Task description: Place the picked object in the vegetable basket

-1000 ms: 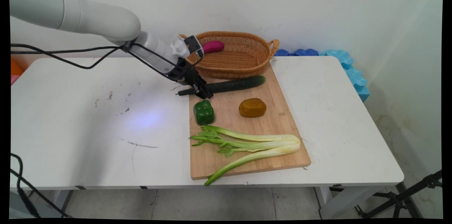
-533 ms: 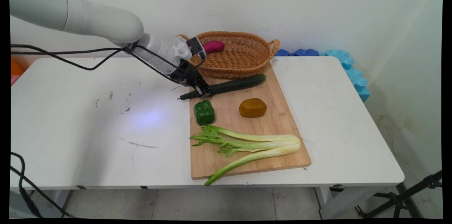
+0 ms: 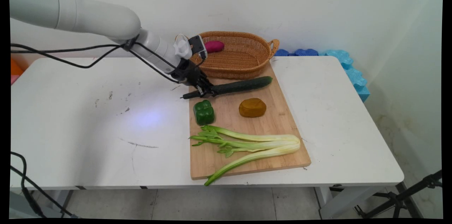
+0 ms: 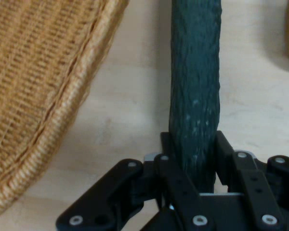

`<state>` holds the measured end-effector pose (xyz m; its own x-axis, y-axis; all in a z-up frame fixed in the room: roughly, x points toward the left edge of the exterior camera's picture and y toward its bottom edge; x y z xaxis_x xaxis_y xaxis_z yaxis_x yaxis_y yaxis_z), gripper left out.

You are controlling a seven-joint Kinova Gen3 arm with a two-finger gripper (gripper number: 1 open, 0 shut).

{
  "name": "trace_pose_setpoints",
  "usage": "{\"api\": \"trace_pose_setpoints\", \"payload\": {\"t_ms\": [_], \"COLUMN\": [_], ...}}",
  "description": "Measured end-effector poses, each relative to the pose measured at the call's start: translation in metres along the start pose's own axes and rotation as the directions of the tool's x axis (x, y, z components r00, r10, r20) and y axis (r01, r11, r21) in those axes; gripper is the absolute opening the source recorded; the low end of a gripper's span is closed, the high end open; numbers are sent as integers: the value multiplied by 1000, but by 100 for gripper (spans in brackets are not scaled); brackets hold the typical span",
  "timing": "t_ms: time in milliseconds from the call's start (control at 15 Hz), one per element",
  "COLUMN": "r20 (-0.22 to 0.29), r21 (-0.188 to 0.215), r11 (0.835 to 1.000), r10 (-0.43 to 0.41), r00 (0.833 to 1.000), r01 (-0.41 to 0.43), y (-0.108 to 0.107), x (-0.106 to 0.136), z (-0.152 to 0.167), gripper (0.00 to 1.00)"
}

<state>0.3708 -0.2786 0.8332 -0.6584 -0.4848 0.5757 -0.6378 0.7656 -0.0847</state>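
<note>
A long dark green cucumber [image 3: 235,86] lies across the far end of the wooden cutting board [image 3: 279,121], its right end angled slightly toward the back. My gripper [image 3: 206,91] is shut on the cucumber near its left, stem end. In the hand view the cucumber [image 4: 195,82] runs straight up from between the two fingers [image 4: 169,156], which press on both its sides. The wicker basket [image 3: 243,58] stands just behind, with a purple sweet potato [image 3: 213,46] inside. The basket's rim [image 4: 53,120] fills the left of the hand view.
On the board also sit a green bell pepper [image 3: 203,112], a brown potato [image 3: 252,107] and a celery bunch [image 3: 247,146] whose stalk juts over the board's near edge. Blue foam blocks [image 3: 349,68] line the wall at the right.
The gripper closed on the cucumber's left end and has lifted it a little. The cucumber has slid to the right.
</note>
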Motion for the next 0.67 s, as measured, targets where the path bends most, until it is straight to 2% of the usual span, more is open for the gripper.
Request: {"api": "trace_pose_setpoints", "payload": {"t_ms": [267, 667], "r20": [-26, -44], "r21": [-14, 7], "r11": [999, 995], "r10": [52, 97], "r00": [998, 994], "r01": [-52, -97], "y": [0, -8], "x": [15, 33], "z": [-16, -40], "gripper": [0, 0]}}
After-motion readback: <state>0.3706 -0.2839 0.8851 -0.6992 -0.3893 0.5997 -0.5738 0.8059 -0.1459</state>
